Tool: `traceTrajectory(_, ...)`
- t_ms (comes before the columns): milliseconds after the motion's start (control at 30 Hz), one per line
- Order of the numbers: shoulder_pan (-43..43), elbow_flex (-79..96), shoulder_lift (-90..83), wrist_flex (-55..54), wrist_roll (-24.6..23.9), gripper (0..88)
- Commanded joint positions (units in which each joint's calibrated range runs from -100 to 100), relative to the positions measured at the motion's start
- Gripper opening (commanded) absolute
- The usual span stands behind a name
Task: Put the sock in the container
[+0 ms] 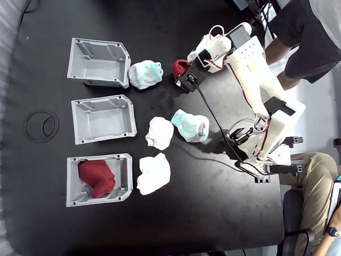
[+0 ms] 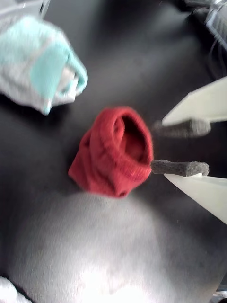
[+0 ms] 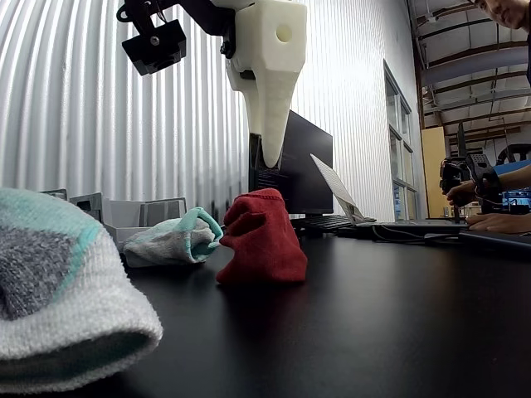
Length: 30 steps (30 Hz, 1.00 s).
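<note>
The dark red sock [image 1: 179,68] [image 2: 113,151] [image 3: 261,240] lies on the black table with its round mouth facing the fingers. In the fixed view it is just right of the top white-and-mint sock [image 1: 145,73]. My gripper [image 1: 185,76] [image 2: 153,147] [image 3: 270,157] hovers right at the sock, open. Its foam pads [image 2: 182,128] reach the rim of the sock's mouth without closing on it. Three grey bins stand in a column at the left: top [image 1: 80,61], middle [image 1: 80,120] and bottom [image 1: 72,181]. The bottom bin holds another dark red sock [image 1: 97,177].
A second white-and-mint sock [image 1: 190,125] and two white socks [image 1: 159,132] [image 1: 153,173] lie mid-table. A thin ring [image 1: 41,126] sits at the left. The arm's base [image 1: 266,144] and cable are at the right, with a person [image 1: 309,37] beside the table edge.
</note>
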Motion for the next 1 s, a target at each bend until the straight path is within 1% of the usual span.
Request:
traceTrajectory(0,0.2,-2.8,-0.2,4.3,0.2,25.3)
traceTrajectory(167,0.5,-2.7,-0.1,4.1,0.2,40.7)
traceTrajectory(233,0.3,-2.7,-0.1,4.2,0.2,45.2)
traceTrajectory(333,0.2,-2.7,0.0,4.2,0.2,49.4)
traceTrajectory(633,0.9,-3.5,5.2,4.3,0.3,49.8)
traceTrajectory(967,-0.2,-3.6,9.6,3.9,0.2,49.4)
